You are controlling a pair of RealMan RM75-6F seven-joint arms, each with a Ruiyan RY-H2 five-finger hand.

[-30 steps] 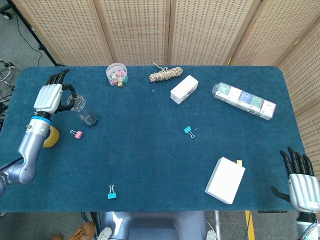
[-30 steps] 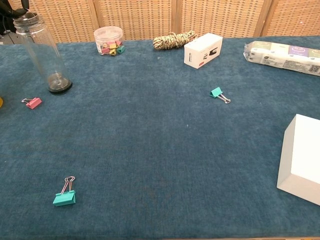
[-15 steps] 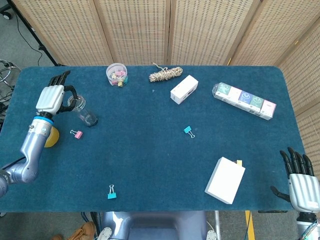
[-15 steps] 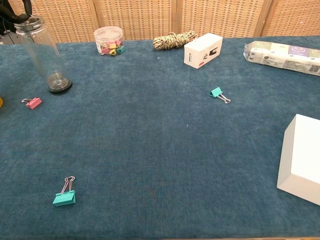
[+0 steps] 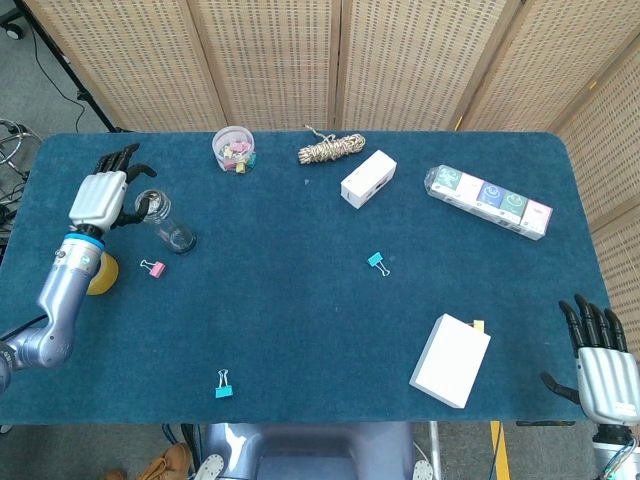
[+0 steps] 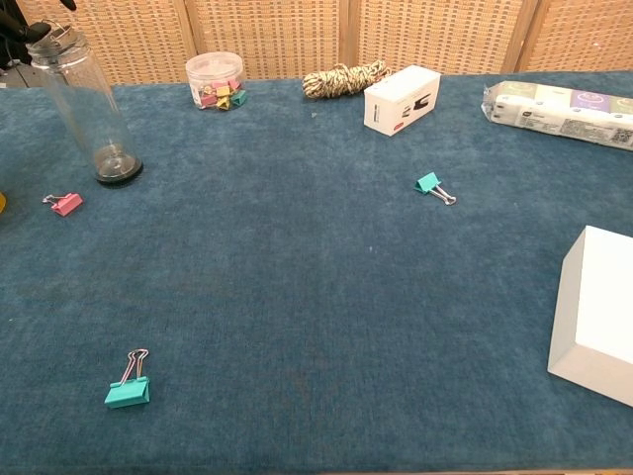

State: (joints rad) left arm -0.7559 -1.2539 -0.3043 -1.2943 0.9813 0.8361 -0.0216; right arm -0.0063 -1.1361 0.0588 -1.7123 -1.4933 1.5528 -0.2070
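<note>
A clear empty bottle [image 5: 168, 222] stands upright on the blue table [image 5: 300, 300] at the far left, and shows in the chest view as the bottle [image 6: 87, 109]. My left hand [image 5: 100, 195] is just to its left at the height of its mouth. The fingers are spread and the thumb lies close beside the rim; only dark fingertips [image 6: 18, 30] show in the chest view. My right hand [image 5: 605, 375] hangs off the table's near right corner, fingers straight and apart, holding nothing.
A yellow roll [image 5: 100, 272] lies under my left forearm, with a pink clip [image 5: 152, 267] beside it. Two teal clips [image 5: 223, 385] [image 5: 376, 262], a tub of clips [image 5: 233, 148], a rope coil [image 5: 331, 149], a small white box [image 5: 368, 178], a long packet [image 5: 488, 200] and a big white box [image 5: 450, 360] are scattered about.
My left hand has barely moved but has opened a little, and its thumb is still at the bottle's rim. The bottle stays upright. The right hand has not moved.
</note>
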